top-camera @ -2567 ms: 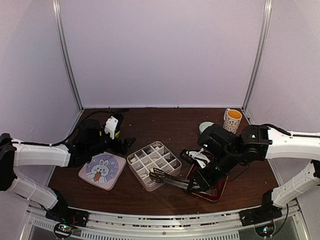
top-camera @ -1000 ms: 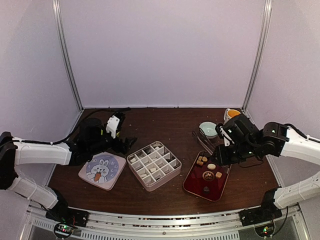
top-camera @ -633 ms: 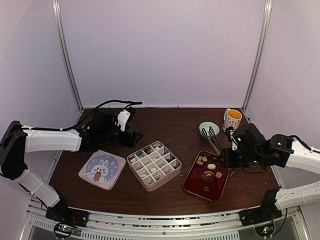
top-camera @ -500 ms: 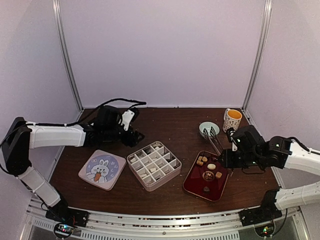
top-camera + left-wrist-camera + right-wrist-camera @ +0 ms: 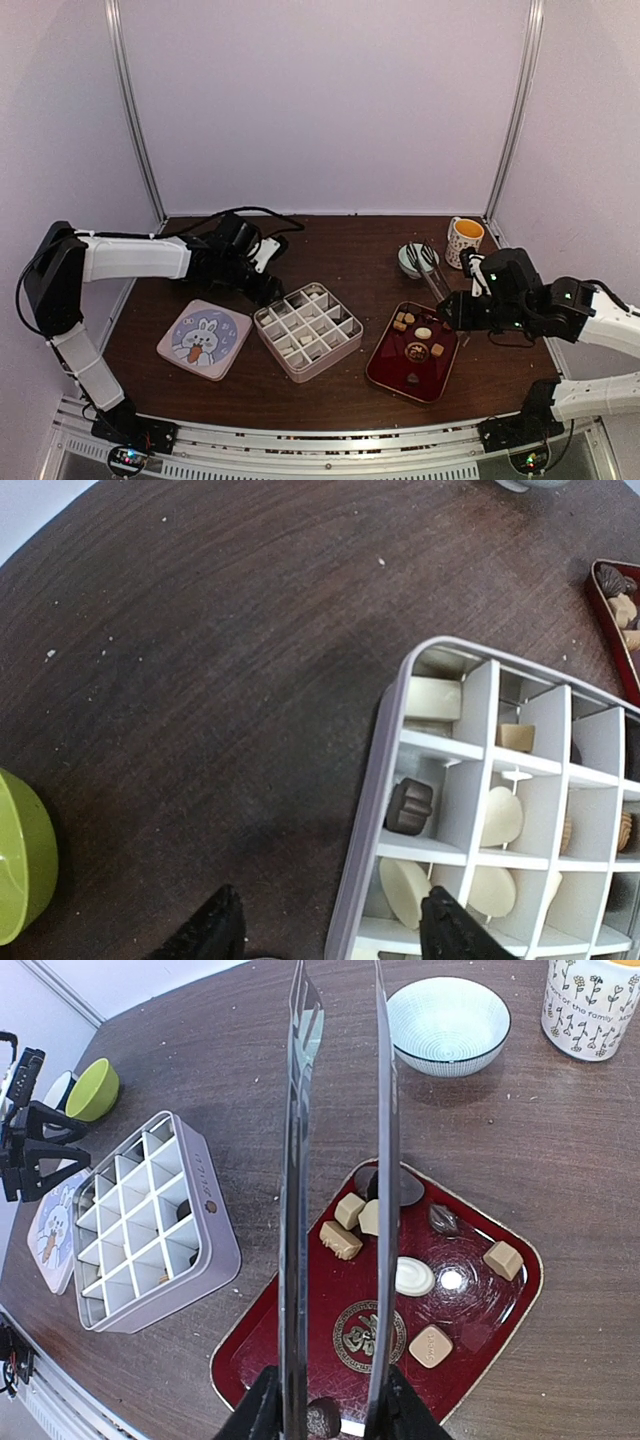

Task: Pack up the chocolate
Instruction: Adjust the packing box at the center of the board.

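Several chocolate pieces in cream, tan and dark brown lie on the red tray, also in the right wrist view. More pieces sit in cells of the white divided box, which also shows in the right wrist view. My right gripper is shut on metal tongs. The tong blades stand apart and empty above the tray. My left gripper is open and empty, its fingers straddling the box's left rim. In the top view it is at the box's back-left corner.
A bunny-print lid lies left of the box. A green bowl is near the left gripper. A blue-white bowl and a patterned mug stand behind the tray. Crumbs dot the dark wooden table.
My right arm has drawn the tongs back from the box to above the tray. My left gripper has lowered at the box's back-left corner.
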Available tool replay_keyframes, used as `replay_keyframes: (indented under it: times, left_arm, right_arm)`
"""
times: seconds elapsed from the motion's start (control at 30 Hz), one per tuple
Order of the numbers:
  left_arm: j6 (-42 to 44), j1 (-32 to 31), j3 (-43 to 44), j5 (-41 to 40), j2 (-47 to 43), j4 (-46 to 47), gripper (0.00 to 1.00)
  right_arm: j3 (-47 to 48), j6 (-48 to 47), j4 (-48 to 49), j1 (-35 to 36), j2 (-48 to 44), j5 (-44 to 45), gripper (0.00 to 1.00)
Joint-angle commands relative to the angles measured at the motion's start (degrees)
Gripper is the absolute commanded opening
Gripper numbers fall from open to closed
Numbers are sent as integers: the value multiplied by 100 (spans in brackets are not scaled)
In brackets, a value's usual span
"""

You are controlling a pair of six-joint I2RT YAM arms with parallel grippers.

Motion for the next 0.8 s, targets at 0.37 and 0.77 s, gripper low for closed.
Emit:
replay_keyframes:
  times: [0.37, 0.77]
  left_arm:
    - [116, 31, 556, -168, 548, -743, 52]
    - [70, -13, 1026, -406, 949, -1186, 23]
  right_arm:
    - [-281, -125, 210, -60, -430, 43, 29]
    - [-266, -215, 264, -92, -318, 28, 29]
